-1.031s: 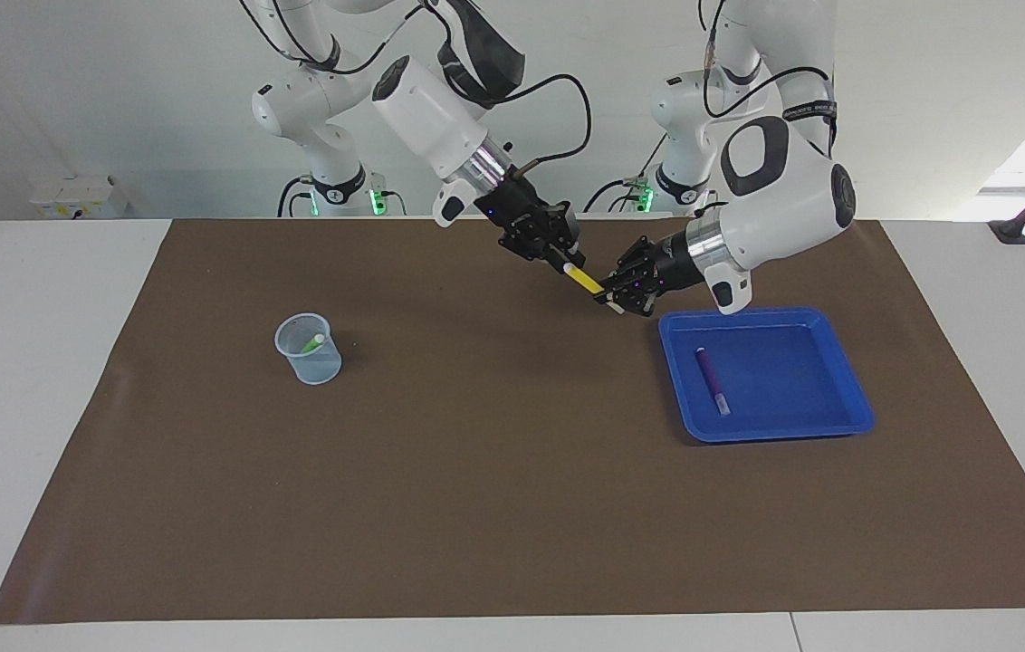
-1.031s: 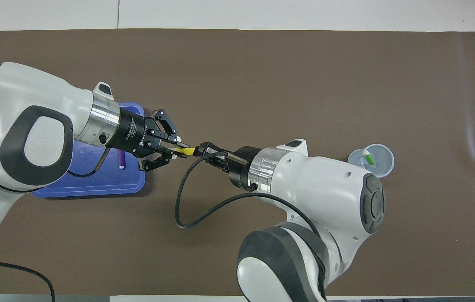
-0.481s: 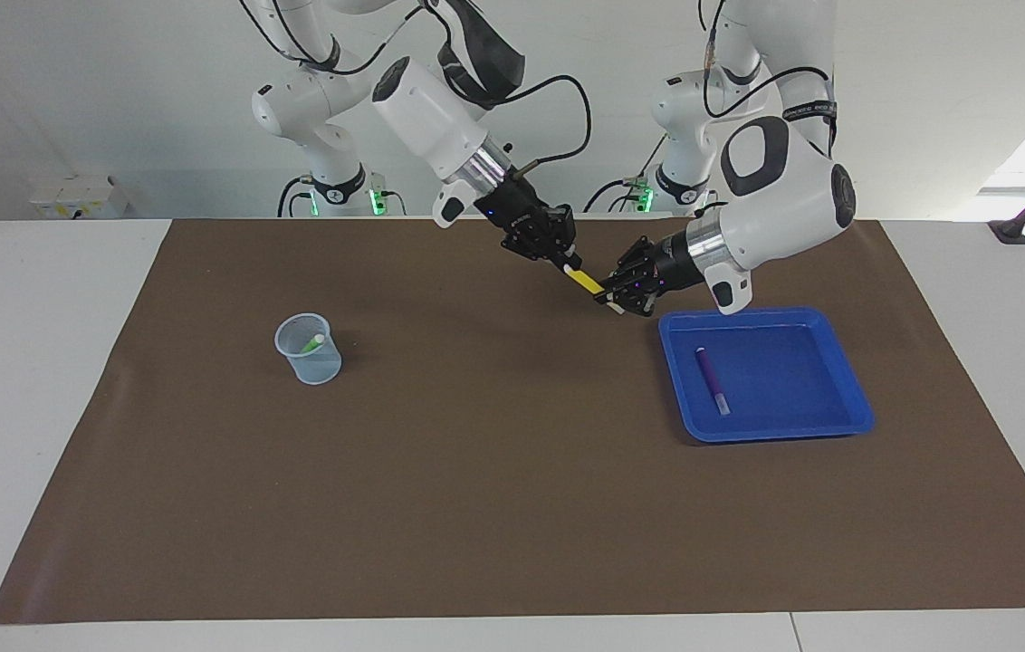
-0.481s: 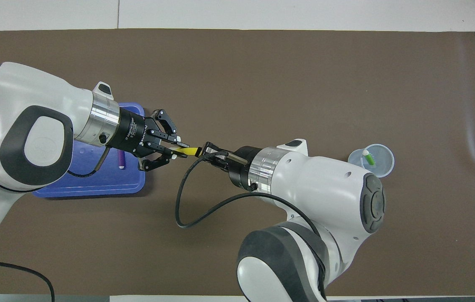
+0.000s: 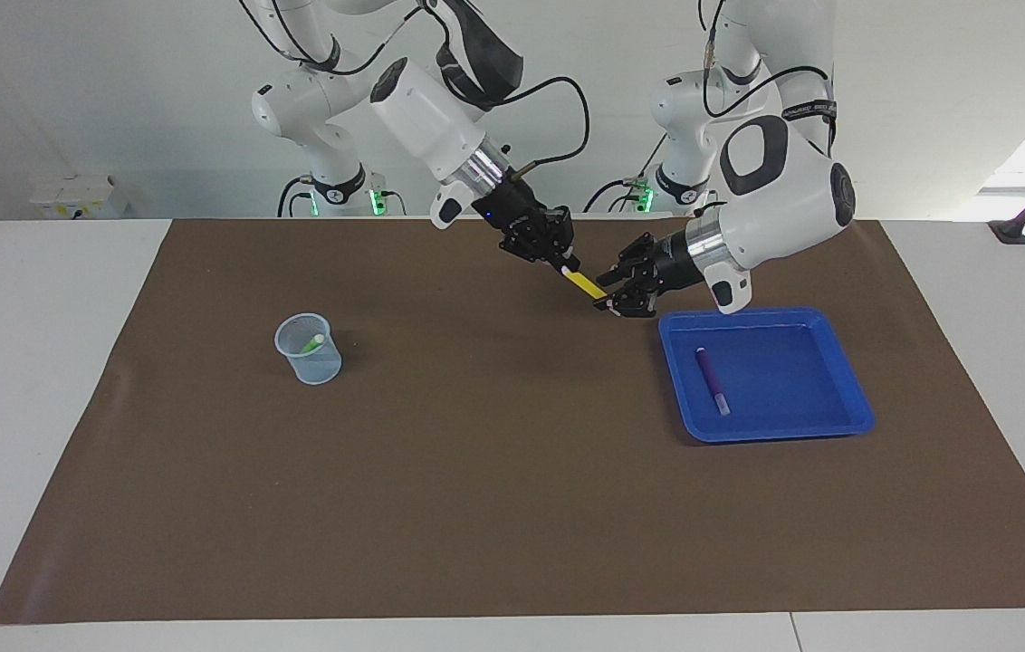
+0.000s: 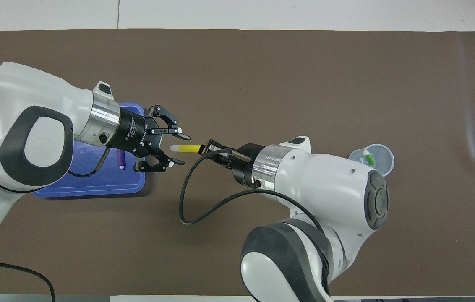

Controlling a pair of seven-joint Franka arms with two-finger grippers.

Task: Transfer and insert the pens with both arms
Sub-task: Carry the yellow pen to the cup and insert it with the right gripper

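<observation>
Right end effector (image 6: 213,147) grips the yellow pen (image 6: 187,148) in the air; left end effector (image 6: 177,148) gapes wide around its pale tip, not touching.

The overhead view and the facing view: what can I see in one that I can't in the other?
Only the overhead view shows the left tool spread open with the yellow pen's pale cap free between its fingers. Only the facing view shows the wall, the two arms' bases with green lights, and both tools up off the brown mat. Both show the right tool gripping the yellow pen, the purple pen in the blue tray, and the green pen in the clear cup.
</observation>
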